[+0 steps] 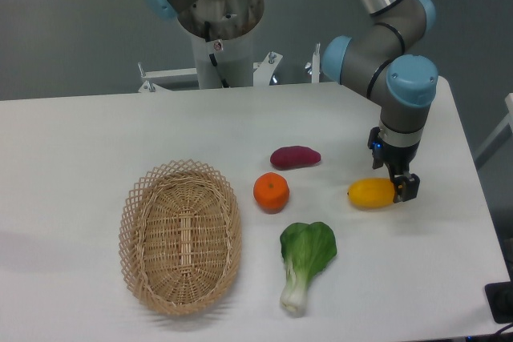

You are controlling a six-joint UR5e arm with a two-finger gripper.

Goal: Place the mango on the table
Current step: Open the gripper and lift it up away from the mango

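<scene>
The yellow-orange mango (pixel 369 194) lies level on the white table (pixel 96 126), right of centre. My gripper (pixel 399 188) points straight down at the mango's right end, with its dark fingers (pixel 407 187) on either side of that tip. The jaws are nearly fully open and the fruit rests on the tabletop by its own weight. The far finger is plainly visible behind the mango's end.
A purple sweet potato (pixel 295 157) and a round orange (pixel 271 191) lie left of the mango. A leafy bok choy (pixel 305 255) lies in front of them. A woven wicker basket (pixel 181 236) stands at the front left. The table's right edge runs close behind my gripper.
</scene>
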